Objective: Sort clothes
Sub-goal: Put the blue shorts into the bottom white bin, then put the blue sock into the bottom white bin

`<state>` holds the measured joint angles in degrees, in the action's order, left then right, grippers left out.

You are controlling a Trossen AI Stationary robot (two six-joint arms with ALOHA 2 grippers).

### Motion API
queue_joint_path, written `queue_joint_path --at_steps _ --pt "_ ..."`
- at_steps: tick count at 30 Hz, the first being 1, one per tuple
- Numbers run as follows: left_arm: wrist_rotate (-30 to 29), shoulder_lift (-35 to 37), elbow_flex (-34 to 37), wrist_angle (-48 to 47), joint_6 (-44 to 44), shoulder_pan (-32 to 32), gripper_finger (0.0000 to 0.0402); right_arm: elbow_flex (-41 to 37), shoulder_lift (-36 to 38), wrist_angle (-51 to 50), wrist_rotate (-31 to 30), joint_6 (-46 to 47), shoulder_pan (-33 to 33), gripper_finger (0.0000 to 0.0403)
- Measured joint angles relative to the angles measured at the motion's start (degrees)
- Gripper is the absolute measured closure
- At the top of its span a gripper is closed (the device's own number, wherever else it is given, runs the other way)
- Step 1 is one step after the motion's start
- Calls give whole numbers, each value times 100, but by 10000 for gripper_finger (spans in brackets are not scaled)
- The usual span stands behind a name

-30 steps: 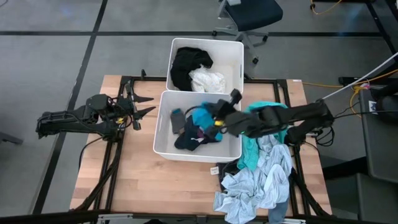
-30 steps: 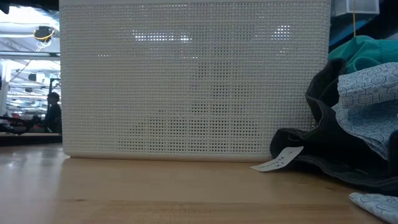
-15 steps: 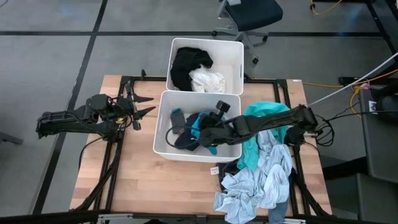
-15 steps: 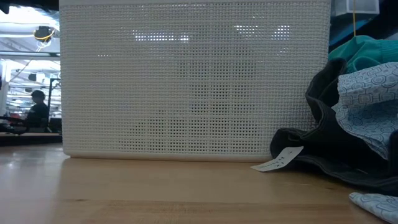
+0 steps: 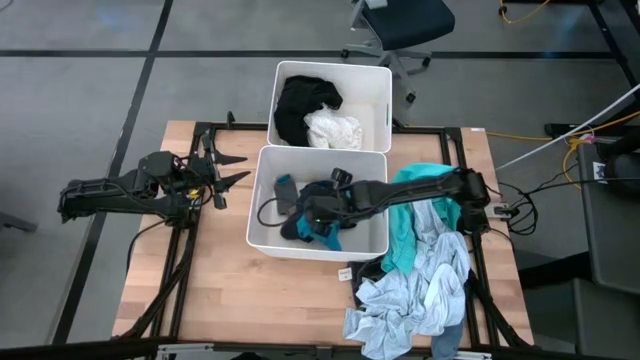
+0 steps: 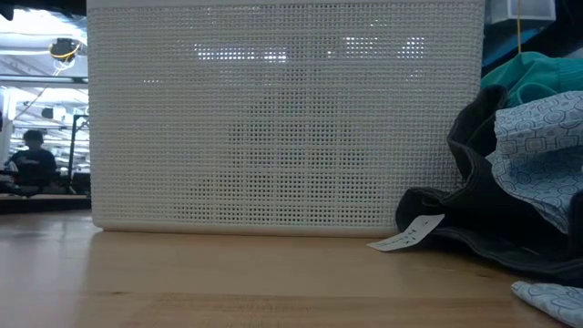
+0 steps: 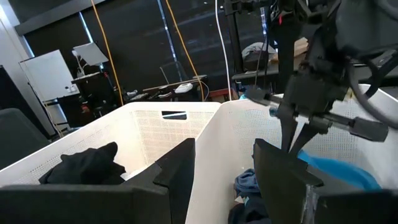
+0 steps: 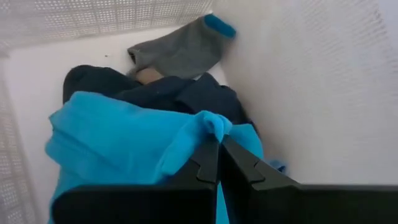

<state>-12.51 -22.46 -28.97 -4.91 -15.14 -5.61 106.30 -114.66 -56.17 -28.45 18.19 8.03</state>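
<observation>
My right gripper (image 5: 318, 213) reaches slanting down into the near white bin (image 5: 257, 215) and is shut on a bright blue garment (image 8: 118, 137). That garment lies on navy clothes (image 8: 186, 93) in the bin. A grey sock with a blue toe (image 8: 180, 53) lies by the bin's wall. Left of the bins, above the table, my left gripper (image 5: 235, 168) hovers level and open with nothing between its fingers. In the left wrist view my right gripper (image 7: 298, 140) shows inside the bin. My right gripper pinches a bunched fold of the blue garment (image 8: 213, 126) between its two fingertips. The fingers come slanting down from the table's right side. The garment rests slack on the navy clothes in the bin.
The far white bin (image 5: 380, 100) holds a black garment (image 5: 305, 100) and a white one (image 5: 333, 130). A pile of teal, light blue and dark grey clothes (image 5: 425, 280) covers the table's right near part. In the low view the bin's wall (image 6: 273, 118) fills the middle.
My right gripper has gone down into the near bin and toward the table's left edge, tipping further downward and staying shut. The blue garment has come down with it and now lies on the clothes in the bin.
</observation>
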Motion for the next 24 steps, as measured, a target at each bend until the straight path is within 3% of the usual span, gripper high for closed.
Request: queue_joint_path --at_steps 8,18,24 --pt "0 -1 2 0 0 -1 251 0 -82 63 90 565 -109 380" --pt "0 -2 2 -2 -2 0 251 51 -24 -117 604 431 -95 226" --pt "2 -2 2 -16 -2 0 251 472 227 -880 564 911 157 167"
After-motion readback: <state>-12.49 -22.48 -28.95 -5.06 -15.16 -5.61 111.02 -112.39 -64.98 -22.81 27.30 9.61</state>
